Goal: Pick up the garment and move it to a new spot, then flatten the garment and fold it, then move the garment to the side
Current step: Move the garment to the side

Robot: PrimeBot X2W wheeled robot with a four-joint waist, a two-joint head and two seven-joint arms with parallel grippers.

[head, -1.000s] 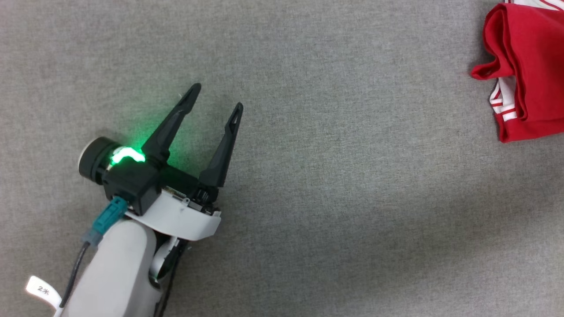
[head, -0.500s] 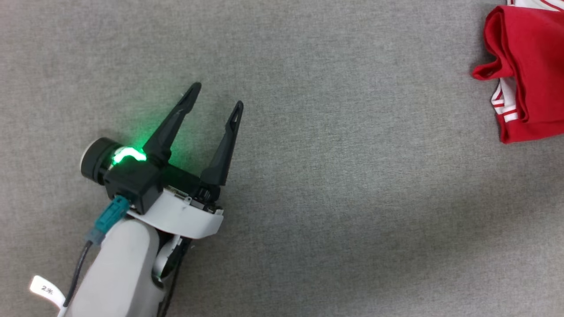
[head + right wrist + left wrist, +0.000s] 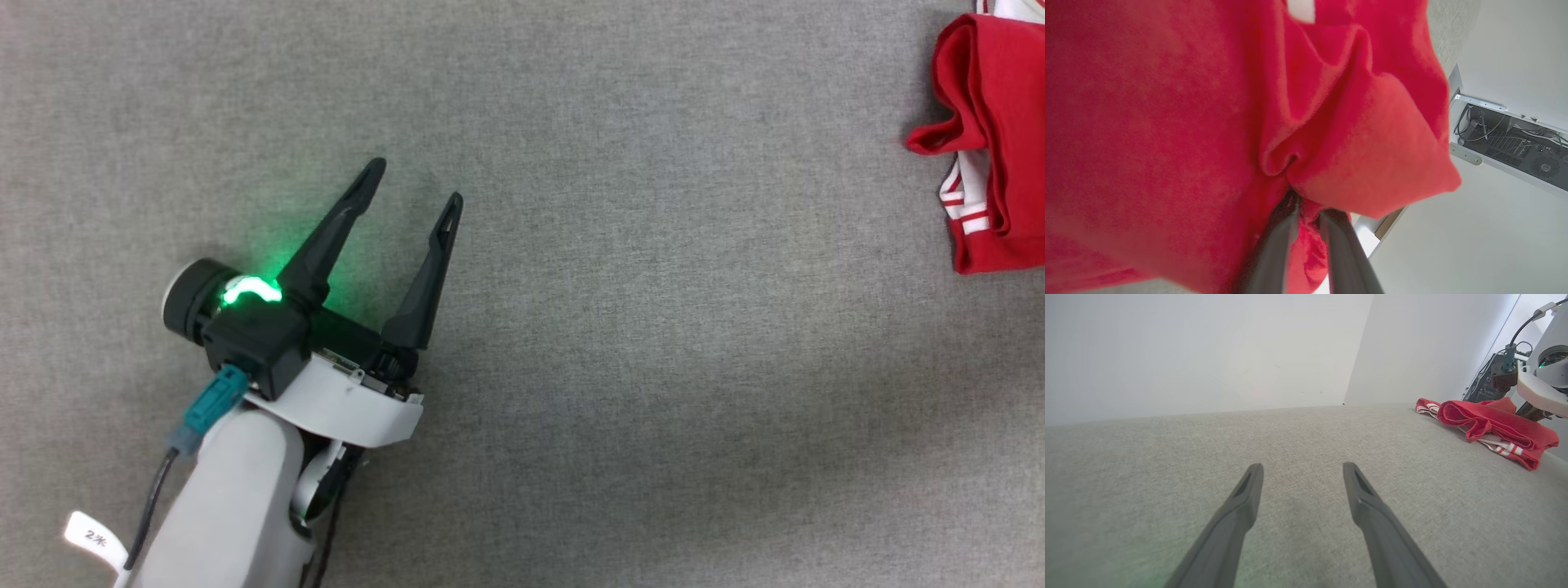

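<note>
The garment [image 3: 1000, 122], red with white-red striped trim, lies bunched at the far right edge of the grey surface in the head view. The left wrist view shows the garment [image 3: 1494, 420] as a folded heap at the right. In the right wrist view the red cloth of the garment [image 3: 1167, 122] hangs close before the camera. My right gripper [image 3: 1308, 204] has its two fingers nearly together, a puckered fold pinched at the tips. My left gripper [image 3: 415, 181] rests low at the left, far from the garment, open and empty; the left gripper [image 3: 1302, 467] points along bare fabric.
A grey cloth-covered table [image 3: 653, 327] spreads between my left gripper and the garment. White walls [image 3: 1208, 351] stand behind it. Beyond the table's right end sits a case of electronics with cables [image 3: 1515, 143]. My right arm's wrist [image 3: 1541, 388] rises behind the heap.
In the head view the whole picture has shifted slightly right. The garment's edge has slid further right than the left gripper has. The left gripper stays open.
</note>
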